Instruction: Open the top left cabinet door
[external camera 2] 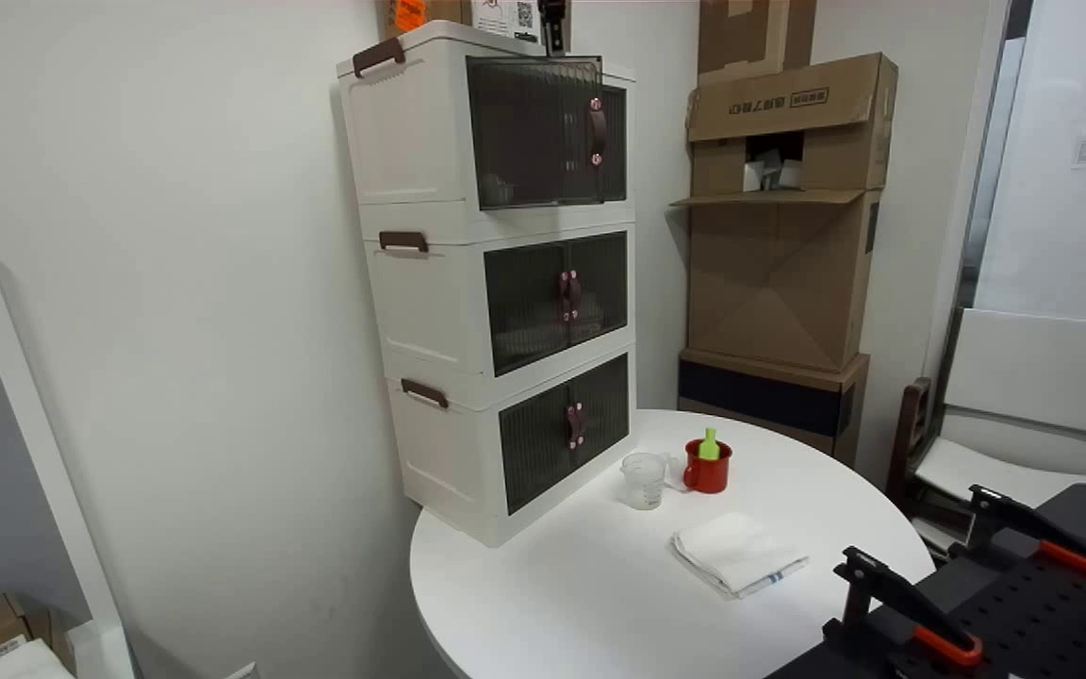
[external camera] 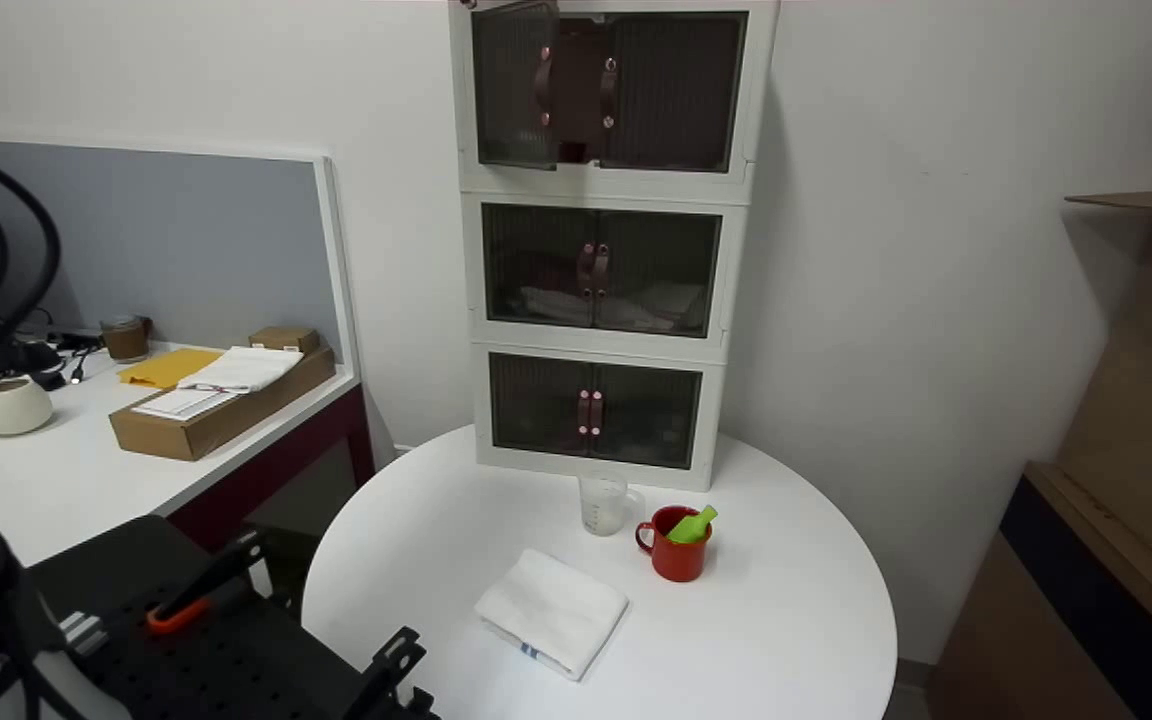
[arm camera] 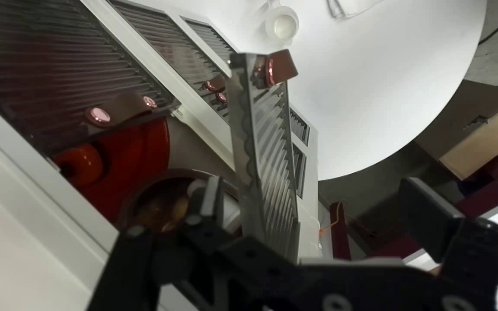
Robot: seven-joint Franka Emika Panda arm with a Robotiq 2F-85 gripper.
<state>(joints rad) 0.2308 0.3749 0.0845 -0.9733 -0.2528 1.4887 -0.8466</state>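
Note:
The top left cabinet door (external camera: 514, 95) is a dark ribbed glass panel. It stands partly open, swung outward, in both exterior views (external camera 2: 534, 132). Its brown strap handle (arm camera: 282, 67) is at its free edge. The right-hand top door (external camera: 676, 95) is shut. In the wrist view my gripper (arm camera: 316, 196) is open wide at the door's upper end. The door panel (arm camera: 270, 160) stands between the spread fingers, nearer the left finger, which is on the cabinet's inner side. I cannot tell whether that finger touches it. In an exterior view only a dark finger (external camera 2: 554, 26) shows above the door.
The white cabinet (external camera: 606, 350) stands on a round white table (external camera: 756, 620). A measuring cup (external camera: 601, 505), a red mug (external camera: 678, 560) with a green utensil and a folded cloth (external camera: 551, 610) lie before it. An orange-red pot (arm camera: 132, 160) and a bowl (arm camera: 180, 172) are inside the top tier.

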